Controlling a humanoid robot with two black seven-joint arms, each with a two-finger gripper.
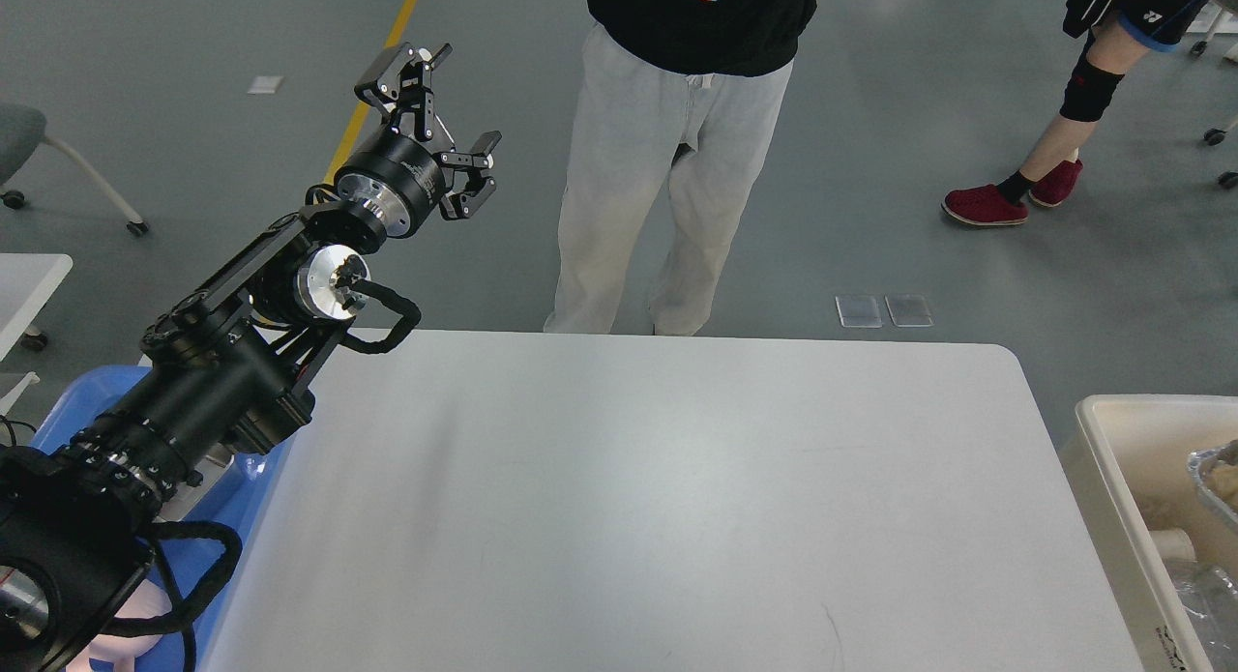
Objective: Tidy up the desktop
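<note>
The desktop (658, 498) is a wide white tabletop with rounded corners, and its surface is bare. My left arm comes in from the lower left over the desktop's left edge. My left gripper (453, 103) is open and empty, raised high beyond the far left corner of the desktop. My right gripper is out of view. A foil tray (1221, 471) with crumpled food pokes in at the right edge, low inside the beige bin (1112, 479).
A blue tray (68, 411) lies at the desktop's left end, mostly hidden by my left arm, with a pink cup (124, 626) at its near end. A person (667, 169) stands at the far edge. A small white table corner (29, 276) is at the left.
</note>
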